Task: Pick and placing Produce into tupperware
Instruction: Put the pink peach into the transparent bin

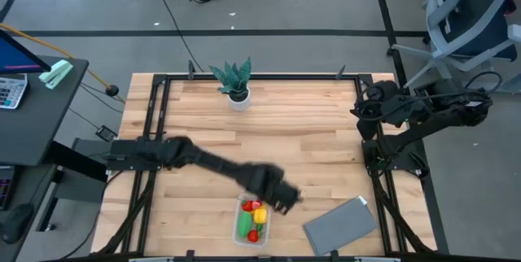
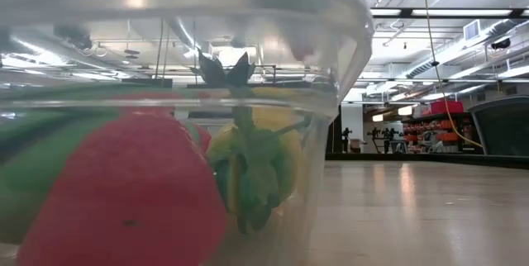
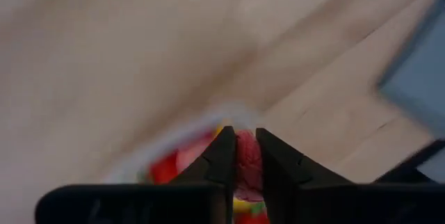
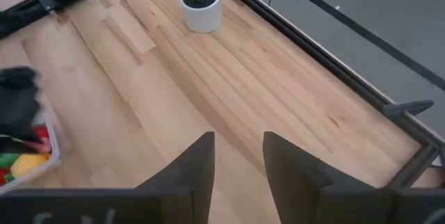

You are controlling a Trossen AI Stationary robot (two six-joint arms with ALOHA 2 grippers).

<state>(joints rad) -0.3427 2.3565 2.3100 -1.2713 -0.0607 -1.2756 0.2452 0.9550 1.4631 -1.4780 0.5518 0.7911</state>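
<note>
The tupperware [image 1: 238,231] is a small clear box near the table's near edge. It holds red [image 1: 250,206], yellow [image 1: 260,215] and green [image 1: 244,226] toy produce. The low view shows its wall [image 2: 331,92] close up, with a red piece [image 2: 124,200] and a yellow piece [image 2: 273,159] inside. My left gripper [image 1: 285,197] hangs over the box's far right corner, shut on a pink-red piece [image 3: 247,163]. My right gripper [image 4: 238,140] is open and waits folded at the table's right edge [image 1: 368,107]. My left gripper pinches a small pink-red piece of produce [image 3: 247,156] between its two fingers [image 3: 224,156], coming from above and pointing down. The piece is lifted above the box [image 3: 167,156]. Which part of the piece the fingers are on does not show.
A flat grey sheet [image 1: 340,225] lies right of the box at the near right corner. A spiky green plant in a white pot [image 1: 236,87] stands near the far edge. Bare wood [image 1: 309,132] stretches between them. A black frame [image 1: 366,156] borders the table.
</note>
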